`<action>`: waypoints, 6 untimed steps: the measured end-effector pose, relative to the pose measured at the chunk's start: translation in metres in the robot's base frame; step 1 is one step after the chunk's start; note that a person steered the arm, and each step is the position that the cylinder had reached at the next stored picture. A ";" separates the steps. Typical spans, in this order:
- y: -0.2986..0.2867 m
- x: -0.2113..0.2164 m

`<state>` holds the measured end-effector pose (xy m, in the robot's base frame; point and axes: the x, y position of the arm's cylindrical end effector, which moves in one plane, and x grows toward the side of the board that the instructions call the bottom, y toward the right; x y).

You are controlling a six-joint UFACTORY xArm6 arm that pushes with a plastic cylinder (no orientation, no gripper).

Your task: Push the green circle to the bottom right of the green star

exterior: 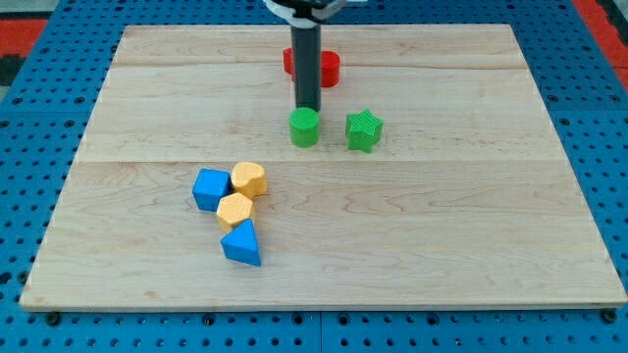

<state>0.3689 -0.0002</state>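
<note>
The green circle (305,127) sits on the wooden board, a little above the board's middle. The green star (364,129) lies just to its right, a small gap apart, at about the same height in the view. My dark rod comes down from the view's top, and my tip (308,108) rests at the top edge of the green circle, touching or nearly touching it. The star is to the right of my tip and a little below it.
A red block (327,67) lies behind the rod, partly hidden. Lower left of the middle is a cluster: a blue cube (211,188), two yellow blocks (249,179) (235,210) and a blue triangular block (242,243). The wooden board (491,235) lies on a blue surface.
</note>
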 end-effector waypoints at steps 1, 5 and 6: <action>-0.025 0.008; -0.001 0.095; 0.007 0.101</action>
